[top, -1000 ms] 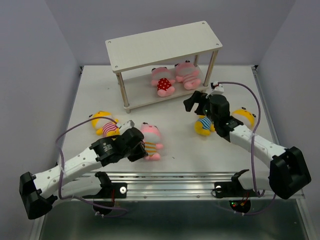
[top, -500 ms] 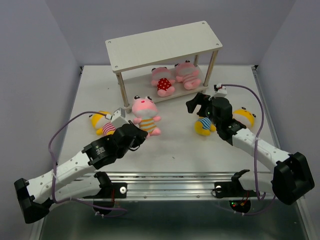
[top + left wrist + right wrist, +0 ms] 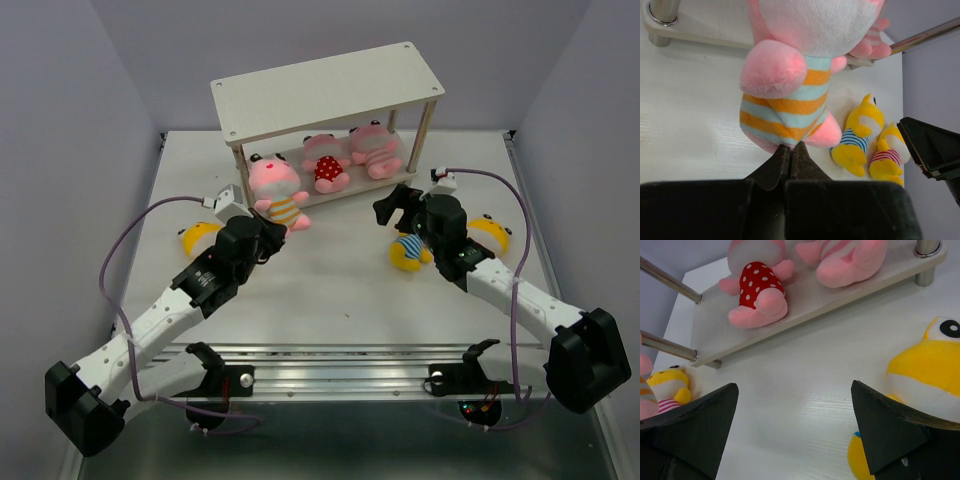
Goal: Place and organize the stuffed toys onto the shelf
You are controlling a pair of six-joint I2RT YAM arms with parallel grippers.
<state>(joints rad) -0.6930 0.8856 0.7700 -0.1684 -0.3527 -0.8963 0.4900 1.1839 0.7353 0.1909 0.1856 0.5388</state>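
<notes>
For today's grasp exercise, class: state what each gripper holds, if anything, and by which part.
Left gripper pinches the pink striped toy at the lower edge of its body. Right gripper is open, holding nothing.

Shelf [image 3: 330, 90] at the table's [image 3: 340, 290] back, two toys [image 3: 325, 165] side by side on its lower board, third toy [image 3: 275, 190] before its left end, lone toy [image 3: 198, 236] on the table left, toy pair [image 3: 408, 252] right

Pink toy [image 3: 785, 102], head off-frame
</notes>
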